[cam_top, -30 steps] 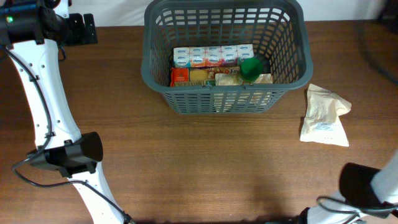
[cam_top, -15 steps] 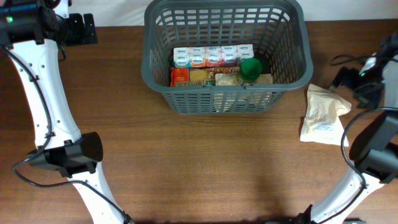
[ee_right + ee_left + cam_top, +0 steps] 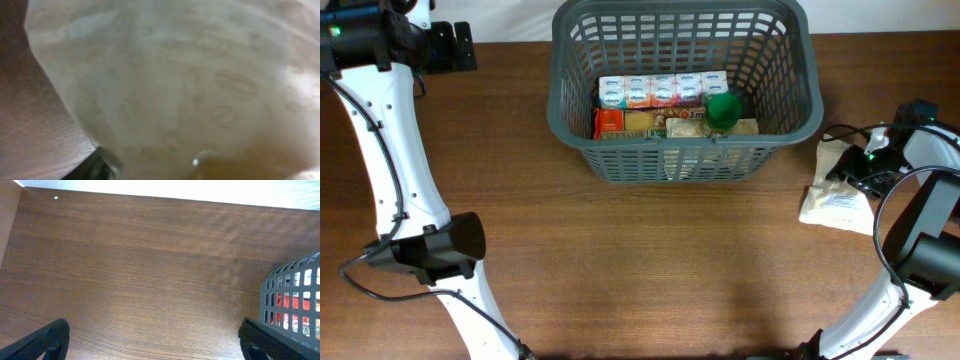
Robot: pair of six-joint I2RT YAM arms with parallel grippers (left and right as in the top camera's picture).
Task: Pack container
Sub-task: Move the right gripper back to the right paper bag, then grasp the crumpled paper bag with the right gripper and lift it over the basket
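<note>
The container [image 3: 560, 110] is a dark grey slotted basket at the table's back centre; its corner also shows at the right of the left wrist view [image 3: 295, 300]. Right of it a cream paper bag [image 3: 830, 205] lies on the table. My right gripper [image 3: 860, 165] is down on the bag's upper part. In the right wrist view the bag [image 3: 175, 75] fills the frame between the jaws, with one dark finger [image 3: 100, 169] pressed against it. My left gripper [image 3: 455, 47] hovers open at the far left back, its fingers [image 3: 50, 340] wide apart over bare wood.
Inside the basket lie a row of small cartons [image 3: 660, 90], a green-capped item [image 3: 724, 108], a red packet [image 3: 608, 122] and yellow packets. A black cable [image 3: 840, 130] trails by the right arm. The table's back edge runs just behind the basket.
The right arm came down from above, dropped onto the cream bag, and its jaws narrowed on it. The bag shifted slightly left. The left arm has not moved.
</note>
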